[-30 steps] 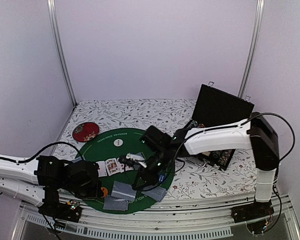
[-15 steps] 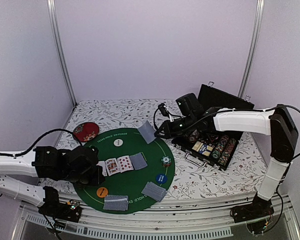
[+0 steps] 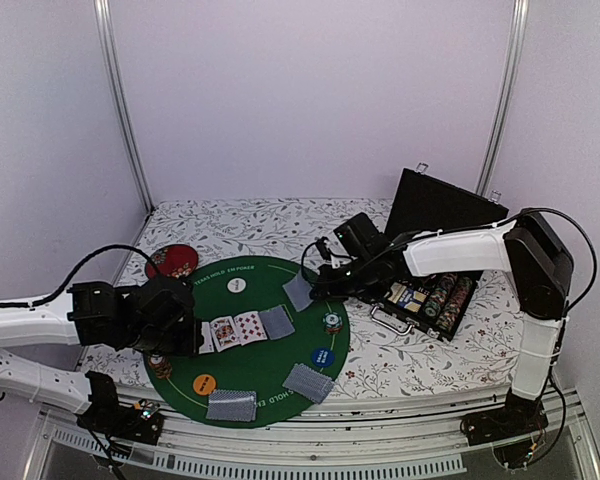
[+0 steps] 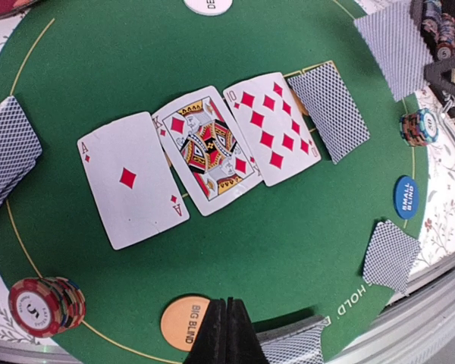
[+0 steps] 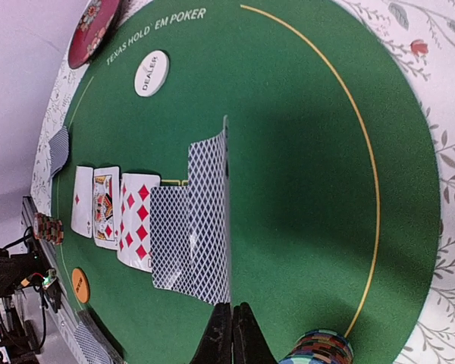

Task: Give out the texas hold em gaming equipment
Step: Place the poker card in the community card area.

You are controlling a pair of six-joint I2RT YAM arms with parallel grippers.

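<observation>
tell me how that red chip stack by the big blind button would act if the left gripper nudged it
The red chip stack is loose discs piled several high, so a high push would probably shear or spill it. A low push may slide it whole, though the green mat looks felt-like and could drag. Spilled chips might roll.

Round green felt mat [image 3: 255, 365] low centre of overhead frame, thin yellow ring near rim, white lettering "TEXAS HOLD'EM POKER" along upper left edge. Dark red round disc [image 3: 172, 262] just beside mat's upper left edge, lying on white floral tablecloth [image 3: 250, 225]. Open black case [image 3: 435, 215] right of mat, lid standing up at rear. Metal posts [image 3: 120, 100] in both back corners, pale lilac walls [image 3: 310, 100] behind
</observation>
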